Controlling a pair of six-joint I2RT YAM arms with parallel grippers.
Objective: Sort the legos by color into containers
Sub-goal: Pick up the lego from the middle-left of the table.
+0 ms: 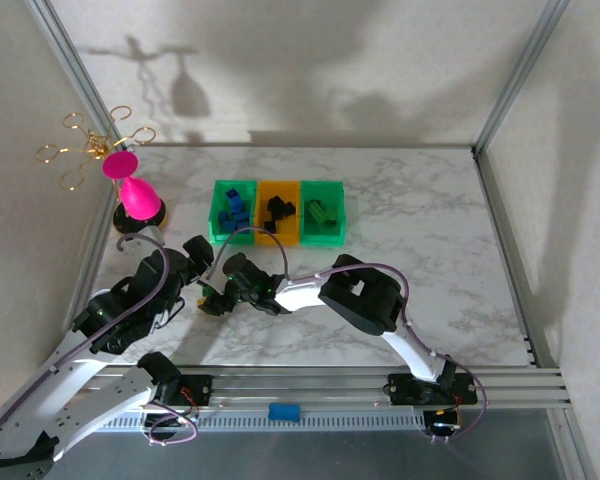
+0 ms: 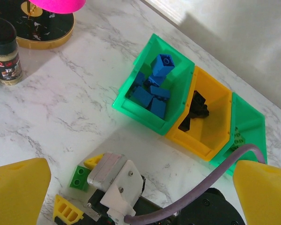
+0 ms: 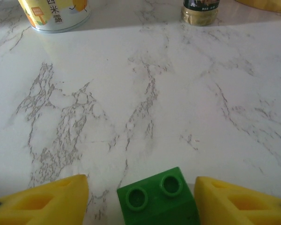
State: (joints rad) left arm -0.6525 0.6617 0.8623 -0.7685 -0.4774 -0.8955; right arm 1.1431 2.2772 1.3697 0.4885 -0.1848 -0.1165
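A small green lego (image 3: 157,199) lies on the marble between the yellow fingers of my right gripper (image 3: 139,187). The jaws are open around it, with a wider gap on the left. From above, the same green lego (image 2: 78,177) sits in the right gripper (image 2: 80,185), close in front of my left arm. My left gripper (image 2: 140,197) hovers over that spot, open wide and holding nothing. The containers stand in a row. The left green bin (image 2: 131,105) holds blue legos (image 2: 154,89). The orange bin (image 2: 210,129) holds black legos (image 2: 196,110). The right green bin (image 1: 325,236) holds green legos (image 1: 323,212).
A pink goblet (image 1: 130,185) and a gold wire stand (image 1: 90,145) are at the far left. A spice jar (image 2: 7,61) stands by a round black base (image 2: 42,28). A tin can (image 3: 54,14) stands beyond the right gripper. Metal frame posts border the table.
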